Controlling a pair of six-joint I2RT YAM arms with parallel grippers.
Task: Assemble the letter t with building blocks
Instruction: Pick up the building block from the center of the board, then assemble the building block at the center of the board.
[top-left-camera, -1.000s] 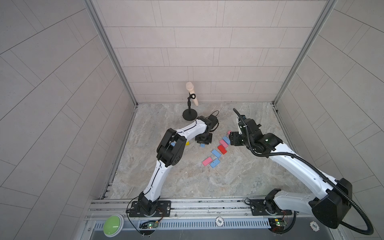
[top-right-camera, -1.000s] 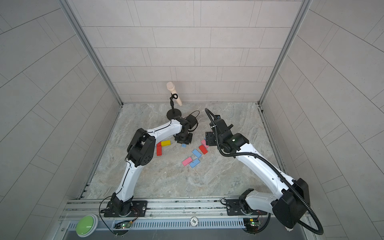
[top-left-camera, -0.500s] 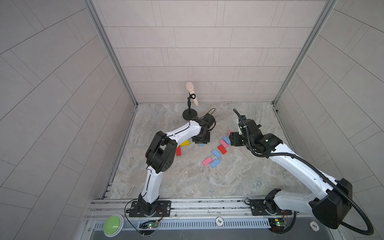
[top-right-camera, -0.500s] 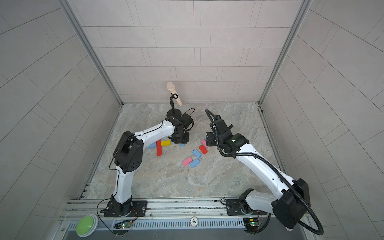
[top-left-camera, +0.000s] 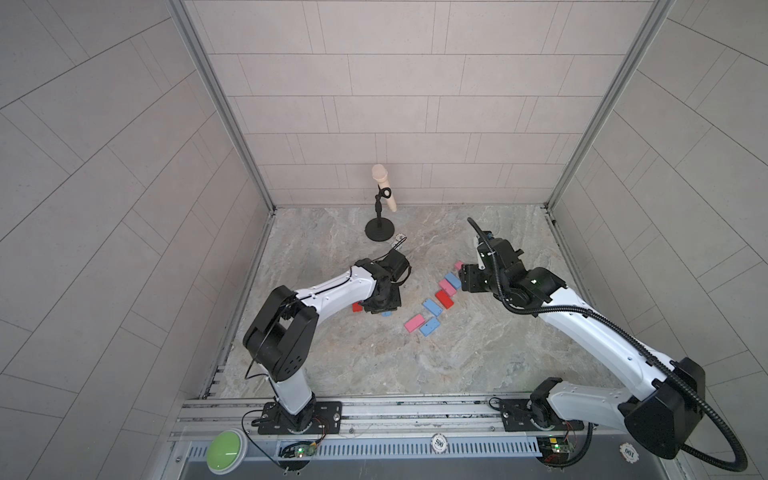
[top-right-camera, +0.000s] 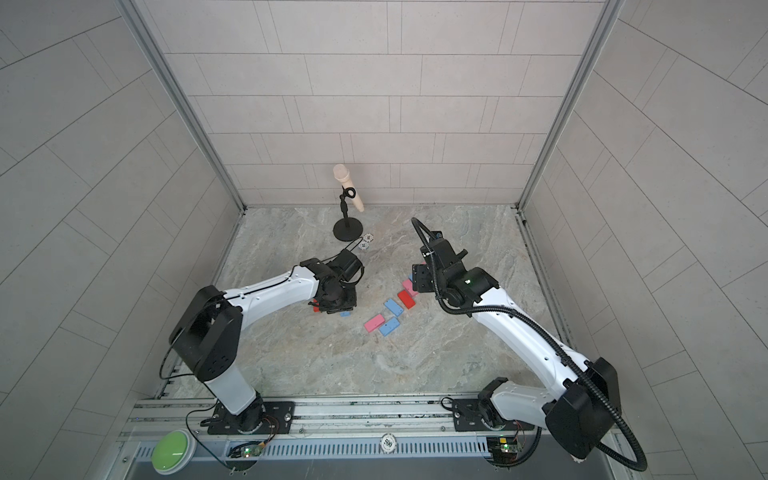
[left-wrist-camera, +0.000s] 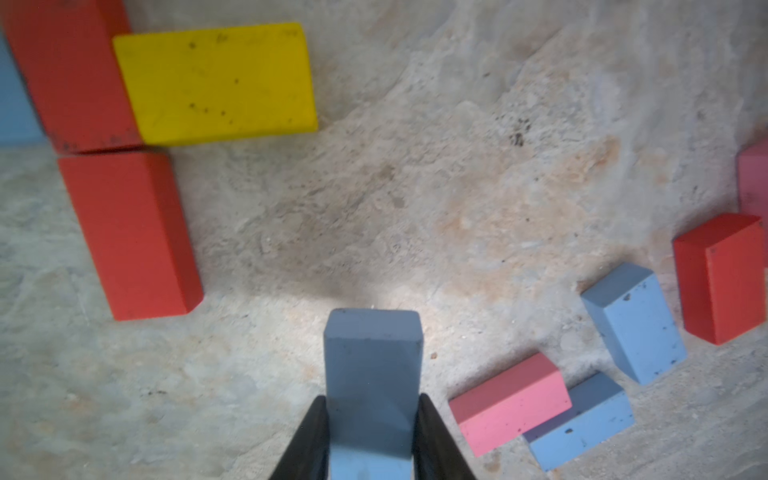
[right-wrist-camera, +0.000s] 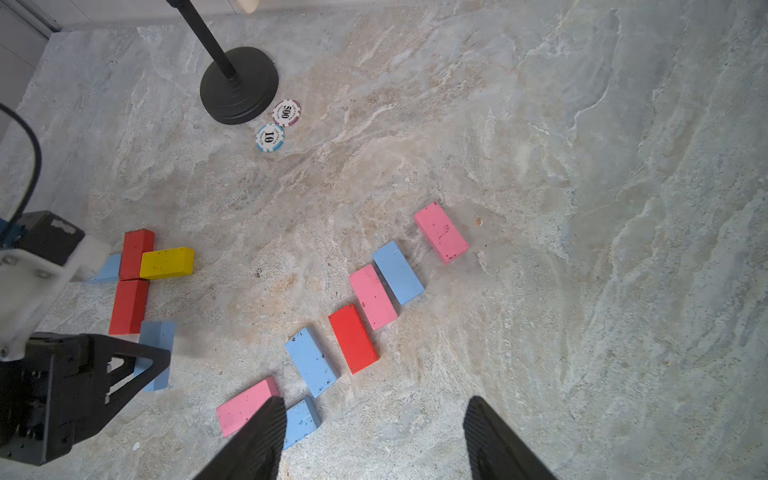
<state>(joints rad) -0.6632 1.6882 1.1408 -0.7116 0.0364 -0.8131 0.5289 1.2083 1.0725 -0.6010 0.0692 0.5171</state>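
1. Left gripper (left-wrist-camera: 371, 401): clamped on blue block (left-wrist-camera: 372, 357), jaws on its long sides, approx. half the block sticking out past the tips. Whether it's clear of the table (left-wrist-camera: 457, 187): can't tell.
2. Letter so far: stem = upper red block (left-wrist-camera: 66, 75) + lower red block (left-wrist-camera: 129, 232), end to end. Yellow block (left-wrist-camera: 216, 83) butted against the upper one's side. Far blue block (right-wrist-camera: 109, 268) on the opp. side, part hidden by the arm.
3. Held block vs. letter: in right wrist view it sits just beside the free end of the lower red block, on the yellow side, not lined up w/ the stem.
4. Step, prob.: add the held block at the stem's foot. To do well: square it to the red end, lower flat, close the gap w/o nudging the stem, let go only once seated, lift straight off.
5. Right gripper (right-wrist-camera: 374, 401): jaws wide, empty, above the spare blocks (right-wrist-camera: 353, 338); pink block (right-wrist-camera: 247, 405) by one tip. Best left parked.
6. Non-task: stand (right-wrist-camera: 239, 85), chips (right-wrist-camera: 286, 112), well apart from the letter.
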